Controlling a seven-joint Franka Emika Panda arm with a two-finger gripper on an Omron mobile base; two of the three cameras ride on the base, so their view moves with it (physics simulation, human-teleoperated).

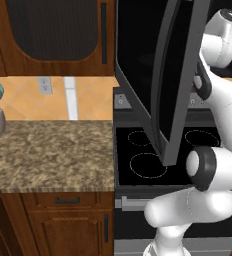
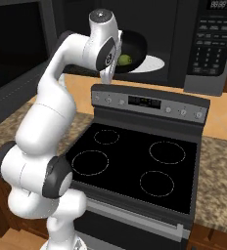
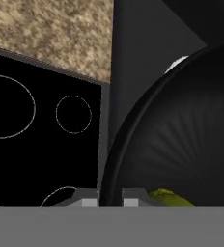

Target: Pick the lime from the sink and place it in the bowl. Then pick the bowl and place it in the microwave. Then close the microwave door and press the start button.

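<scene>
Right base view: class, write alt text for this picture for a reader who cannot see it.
A white robot arm reaches up to an open microwave above a black stove, holding a black bowl with a lime in it at the cavity's mouth, over the white turntable. The microwave door hangs open at the left.

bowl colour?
Black bowl, with the yellow-green lime inside; the right base view shows it best.

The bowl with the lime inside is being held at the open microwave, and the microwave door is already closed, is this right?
Not quite. The microwave door stands wide open, as the left base view shows. The rest holds: the fingers grip the rim of the bowl, with the lime inside, at the microwave.
</scene>
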